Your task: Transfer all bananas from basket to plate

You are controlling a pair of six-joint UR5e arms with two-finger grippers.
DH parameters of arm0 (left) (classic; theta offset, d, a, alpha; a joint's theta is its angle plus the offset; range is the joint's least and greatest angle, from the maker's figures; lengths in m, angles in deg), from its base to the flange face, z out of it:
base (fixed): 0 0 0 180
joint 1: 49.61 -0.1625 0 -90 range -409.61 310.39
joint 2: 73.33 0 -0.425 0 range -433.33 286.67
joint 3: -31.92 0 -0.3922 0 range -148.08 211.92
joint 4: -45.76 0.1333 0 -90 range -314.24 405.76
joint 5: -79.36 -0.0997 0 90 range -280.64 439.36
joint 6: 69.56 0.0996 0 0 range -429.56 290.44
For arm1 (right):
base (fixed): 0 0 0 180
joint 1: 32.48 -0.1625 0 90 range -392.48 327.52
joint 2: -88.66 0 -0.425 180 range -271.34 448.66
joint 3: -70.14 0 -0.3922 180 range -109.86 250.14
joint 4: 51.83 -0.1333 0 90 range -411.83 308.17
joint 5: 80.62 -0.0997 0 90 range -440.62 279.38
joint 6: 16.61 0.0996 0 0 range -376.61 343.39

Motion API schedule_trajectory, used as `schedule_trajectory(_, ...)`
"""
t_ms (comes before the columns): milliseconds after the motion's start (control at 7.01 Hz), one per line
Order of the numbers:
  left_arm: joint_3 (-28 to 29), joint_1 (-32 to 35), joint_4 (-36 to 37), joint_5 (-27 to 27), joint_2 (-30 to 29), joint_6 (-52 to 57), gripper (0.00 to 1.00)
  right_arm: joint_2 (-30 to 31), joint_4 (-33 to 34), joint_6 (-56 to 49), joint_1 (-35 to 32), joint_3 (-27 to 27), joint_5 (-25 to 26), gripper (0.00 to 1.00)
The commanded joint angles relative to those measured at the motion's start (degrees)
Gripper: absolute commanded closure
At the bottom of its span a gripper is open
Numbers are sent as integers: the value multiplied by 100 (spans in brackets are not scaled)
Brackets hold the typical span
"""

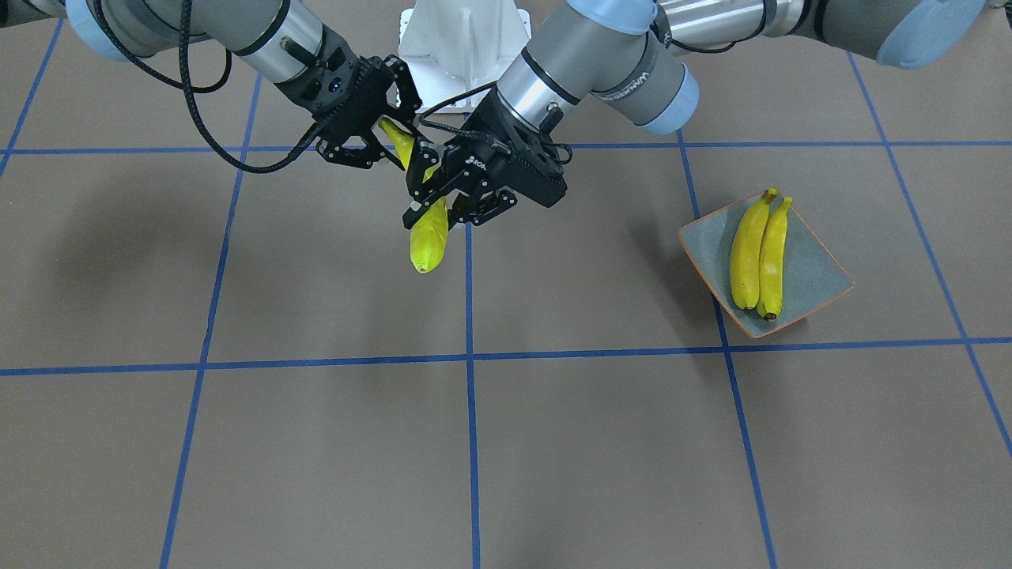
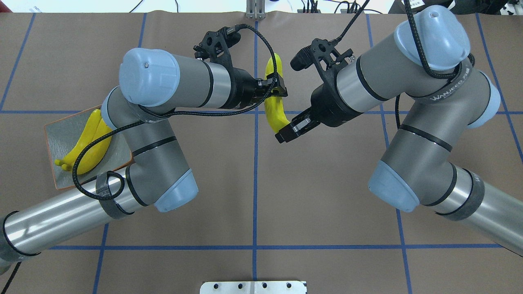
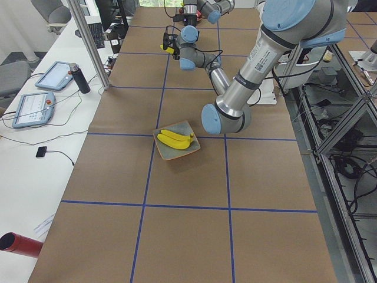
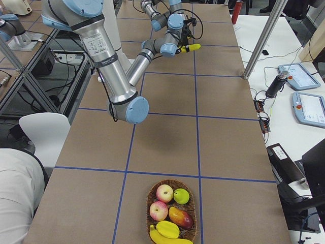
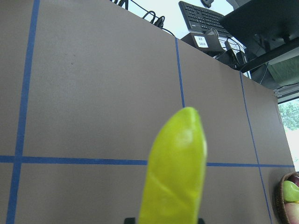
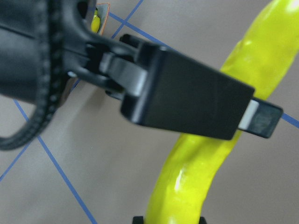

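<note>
The left end effector (image 2: 274,89) and the right end effector (image 2: 286,131) both clamped one banana (image 2: 274,112) above the centre of the desk (image 2: 327,183). Its long axis was roughly horizontal, with the free tip pointing away from the robot. Two bananas (image 1: 747,253) lay parallel on the plate (image 1: 810,265).

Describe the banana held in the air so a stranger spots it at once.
Look above the middle of the table. There the left gripper and right gripper both clamp one banana, airborne, unlike the pair lying on the plate.
</note>
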Motion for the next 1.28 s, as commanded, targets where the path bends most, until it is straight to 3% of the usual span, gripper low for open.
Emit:
schedule_trajectory(0, 9, 12, 1, 32, -3, -66, 100, -1, -32, 456, -2, 57, -5, 0)
schedule_trajectory(713, 140, 47, -8, 190, 50, -32, 100, 322, -129, 477, -466, 84, -171, 0)
schedule_trajectory(998, 246, 152, -8, 208, 111, 4, 100, 516, -41, 407, -1098, 23, -627, 0)
schedule_trajectory(1141, 246, 344, 9, 460, 225, 21, 100, 543, -23, 459, -1449, -56, -907, 0)
